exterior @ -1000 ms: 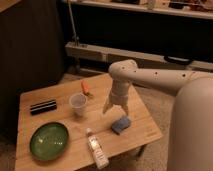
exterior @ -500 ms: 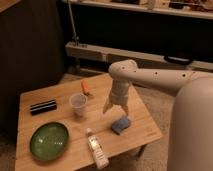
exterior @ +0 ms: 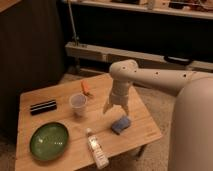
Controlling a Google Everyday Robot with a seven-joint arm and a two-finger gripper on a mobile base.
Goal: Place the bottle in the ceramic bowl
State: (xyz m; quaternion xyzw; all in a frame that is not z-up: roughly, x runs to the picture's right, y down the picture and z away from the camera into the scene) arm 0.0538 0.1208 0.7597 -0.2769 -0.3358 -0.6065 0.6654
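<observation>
We see hand [exterior: 116, 107] open, empty, above tabletop [exterior: 142, 126] near right edge | bottle [exterior: 96, 148] lying at front edge | ceramic bowl [exterior: 49, 141] at front-left corner

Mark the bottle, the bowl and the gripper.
bottle [exterior: 96, 148], camera view: middle of its labelled body.
bowl [exterior: 49, 141], camera view: bare green centre.
gripper [exterior: 116, 110], camera view: midway between its open fingertips, near the blue object [exterior: 121, 125].
</observation>
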